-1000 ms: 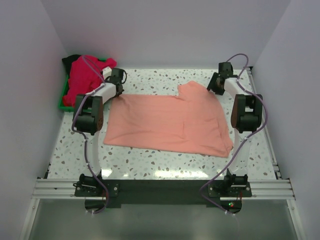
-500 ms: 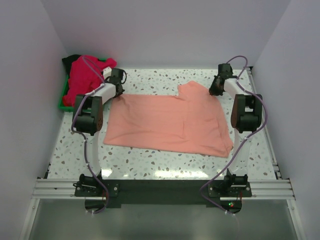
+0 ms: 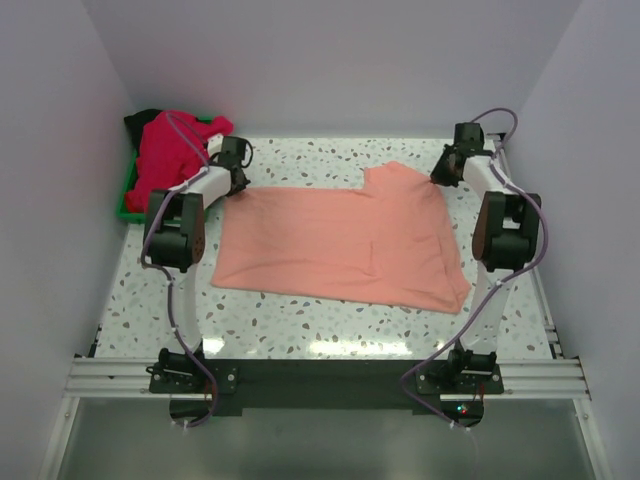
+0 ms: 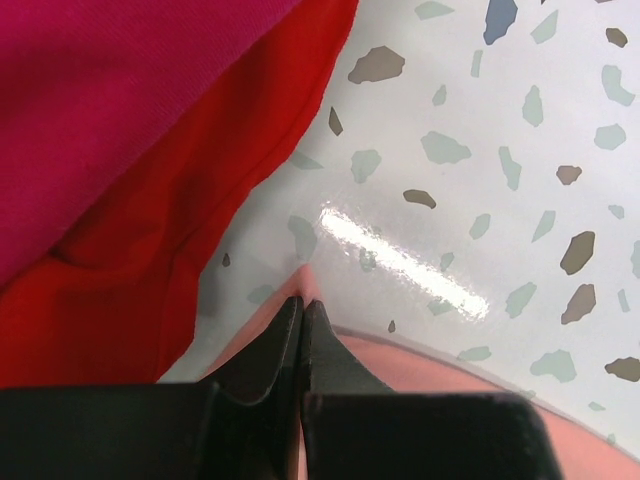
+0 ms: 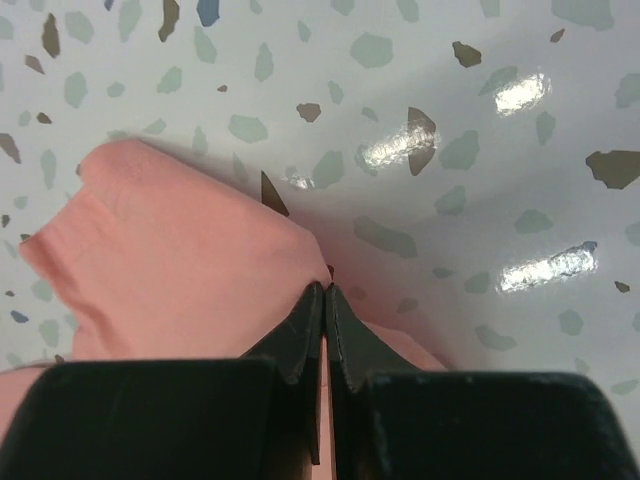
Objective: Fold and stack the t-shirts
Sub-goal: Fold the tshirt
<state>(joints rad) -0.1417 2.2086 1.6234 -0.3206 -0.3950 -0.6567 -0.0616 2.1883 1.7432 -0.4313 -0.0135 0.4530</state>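
Note:
The salmon-pink t-shirt (image 3: 340, 240) lies spread flat across the middle of the table. My left gripper (image 3: 238, 180) is shut on its far left corner, and a tip of salmon cloth (image 4: 306, 280) pokes out past the closed fingertips (image 4: 318, 325). My right gripper (image 3: 445, 172) is shut on the far right edge near the sleeve, the cloth (image 5: 190, 270) bunching up to the pinched jaws (image 5: 326, 292). More t-shirts, magenta (image 4: 120, 90) and red (image 4: 150, 260), are heaped at the far left (image 3: 165, 160), with a black one (image 3: 143, 118) behind.
A green tray (image 3: 127, 203) under the heap sits against the left wall. White walls close in the speckled table (image 3: 320, 325) on three sides. Both arm bases stand on the rail at the near edge.
The right gripper has closed on the shirt's far right edge and shifted right, drawing that corner outward. The left gripper stays as it was.

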